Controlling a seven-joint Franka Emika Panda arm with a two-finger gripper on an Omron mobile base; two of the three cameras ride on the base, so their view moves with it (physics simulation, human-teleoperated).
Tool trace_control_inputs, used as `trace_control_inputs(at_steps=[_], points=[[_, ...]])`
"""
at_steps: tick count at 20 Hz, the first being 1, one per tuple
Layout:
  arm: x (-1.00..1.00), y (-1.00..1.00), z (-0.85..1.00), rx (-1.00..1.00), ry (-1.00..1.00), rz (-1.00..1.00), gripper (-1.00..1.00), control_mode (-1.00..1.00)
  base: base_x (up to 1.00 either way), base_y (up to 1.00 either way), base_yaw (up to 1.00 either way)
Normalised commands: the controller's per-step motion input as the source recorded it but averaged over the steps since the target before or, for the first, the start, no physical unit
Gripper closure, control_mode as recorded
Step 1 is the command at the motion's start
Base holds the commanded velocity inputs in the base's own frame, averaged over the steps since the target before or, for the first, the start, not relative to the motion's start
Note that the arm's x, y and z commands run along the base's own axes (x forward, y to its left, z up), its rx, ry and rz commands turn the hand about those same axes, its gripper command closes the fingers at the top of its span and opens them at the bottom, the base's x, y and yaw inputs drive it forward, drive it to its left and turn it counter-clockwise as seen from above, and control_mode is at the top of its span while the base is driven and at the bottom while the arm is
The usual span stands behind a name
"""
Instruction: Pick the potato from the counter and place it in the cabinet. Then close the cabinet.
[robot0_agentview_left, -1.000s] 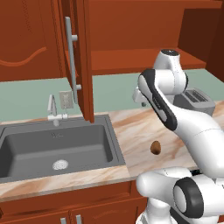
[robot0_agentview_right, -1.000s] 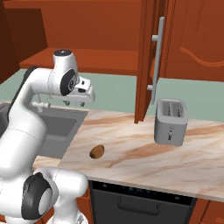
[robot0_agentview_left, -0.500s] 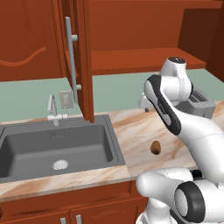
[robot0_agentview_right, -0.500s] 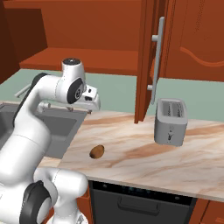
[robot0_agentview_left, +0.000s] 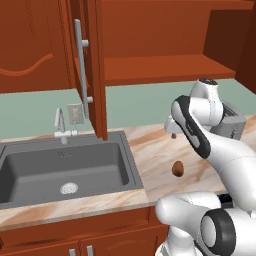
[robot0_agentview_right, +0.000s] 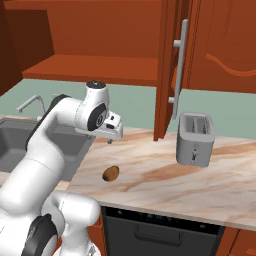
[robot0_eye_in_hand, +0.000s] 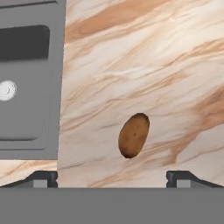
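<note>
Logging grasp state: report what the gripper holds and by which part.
Nothing is held. The gripper is open above the counter, and the potato lies on it, untouched.

Bare table (robot0_eye_in_hand: 144, 65) surrounds the potato (robot0_eye_in_hand: 134, 135); sink (robot0_eye_in_hand: 26, 83) just beside, toaster (robot0_agentview_right: 194, 138) well apart.

Through the hand camera I look down on the counter (robot0_eye_in_hand: 144, 65), marbled beige-pink with brown veins. The potato (robot0_eye_in_hand: 134, 135) lies on bare stone, a brown oval tilted slightly, resting apart from the sink (robot0_eye_in_hand: 26, 87). The dark grey sink occupies the left, its round drain (robot0_eye_in_hand: 6, 89) visible. My jaws stand wide apart, the potato above and between them.
</note>
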Motion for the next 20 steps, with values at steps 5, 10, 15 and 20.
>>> trace_control_inputs(at_steps=[5, 10, 15, 20], points=[[0.0, -0.08, -0.52, 0.0, 0.12, -0.09, -1.0, -1.0, 0.0, 0.0, 0.0], [0.0, -0.01, -0.51, 0.0, 0.12, -0.1, -1.0, -1.0, 0.0, 0.0, 0.0], [0.0, -0.07, -0.47, 0.0, 0.08, -0.09, -1.0, -1.0, 0.0, 0.0, 0.0], [0.0, -0.1, -0.41, 0.0, 0.05, -0.08, -1.0, -1.0, 0.0, 0.0, 0.0]])
